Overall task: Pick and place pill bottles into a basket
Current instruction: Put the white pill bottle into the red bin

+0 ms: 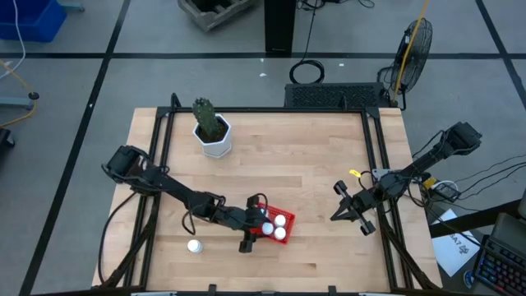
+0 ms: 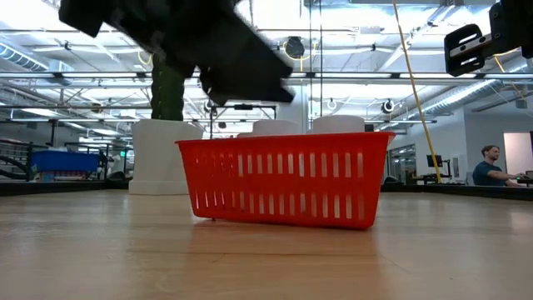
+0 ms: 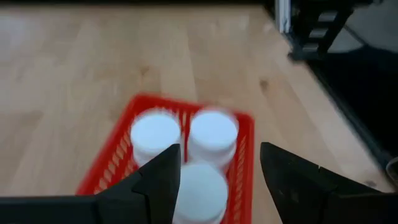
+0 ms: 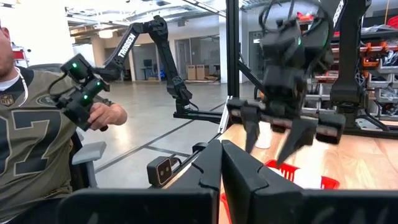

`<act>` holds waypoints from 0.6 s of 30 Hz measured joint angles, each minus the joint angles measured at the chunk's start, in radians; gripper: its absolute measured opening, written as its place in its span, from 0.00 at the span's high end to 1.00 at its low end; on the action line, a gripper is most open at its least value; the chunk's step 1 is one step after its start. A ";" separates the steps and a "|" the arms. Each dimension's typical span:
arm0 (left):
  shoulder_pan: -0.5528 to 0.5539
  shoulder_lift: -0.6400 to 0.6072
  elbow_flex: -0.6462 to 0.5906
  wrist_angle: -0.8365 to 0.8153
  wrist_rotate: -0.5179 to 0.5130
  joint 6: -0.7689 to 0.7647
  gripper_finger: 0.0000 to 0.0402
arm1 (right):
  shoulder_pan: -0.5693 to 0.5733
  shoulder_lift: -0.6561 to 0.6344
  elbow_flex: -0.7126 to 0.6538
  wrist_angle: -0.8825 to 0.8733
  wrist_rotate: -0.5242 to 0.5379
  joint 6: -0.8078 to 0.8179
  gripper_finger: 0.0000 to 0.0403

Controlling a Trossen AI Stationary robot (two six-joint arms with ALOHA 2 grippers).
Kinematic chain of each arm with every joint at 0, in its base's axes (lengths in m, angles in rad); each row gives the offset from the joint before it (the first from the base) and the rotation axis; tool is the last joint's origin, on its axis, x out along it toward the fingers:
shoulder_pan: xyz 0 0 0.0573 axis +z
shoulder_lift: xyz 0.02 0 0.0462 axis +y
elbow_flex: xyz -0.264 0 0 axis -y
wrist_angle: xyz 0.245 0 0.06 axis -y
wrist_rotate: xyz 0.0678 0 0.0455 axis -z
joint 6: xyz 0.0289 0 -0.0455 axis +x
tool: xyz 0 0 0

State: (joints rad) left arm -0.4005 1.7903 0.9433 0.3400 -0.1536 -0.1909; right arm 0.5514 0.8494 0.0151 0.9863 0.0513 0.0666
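Left pincer (image 3: 217,180) held released, nothing gripped, directly above basket (image 3: 242,162). Three pill bottles (image 3: 212,134) seen below it in basket; fourth cannot be confirmed. One bottle (image 1: 194,245) left on worktop (image 1: 288,156), well behind pincer. Task judged mostly done. Right pincer (image 4: 221,165) parked far off, clenched empty.

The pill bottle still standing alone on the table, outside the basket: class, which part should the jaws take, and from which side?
Grip the lone pill bottle across its round body just under the cap, coming straight down from above. It stands upright on bare wood, apart from the red basket, so both sides look free. The left gripper, open over the basket, is probably best placed to reach it.
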 joint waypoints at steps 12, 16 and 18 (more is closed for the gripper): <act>-0.121 -0.207 0.000 -0.469 -0.139 -0.172 0.44 | 0.000 0.000 0.000 0.003 0.000 0.000 0.99; -0.226 -0.280 0.000 -0.711 -0.242 -0.386 0.44 | 0.000 0.000 0.000 0.002 0.000 0.000 0.99; -0.283 -0.307 0.000 -0.818 -0.262 -0.500 0.44 | 0.000 0.000 0.000 0.003 0.000 0.000 0.99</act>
State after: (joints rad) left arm -0.6838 1.4832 0.9436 -0.4780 -0.4157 -0.6910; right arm 0.5518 0.8494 0.0151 0.9894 0.0513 0.0666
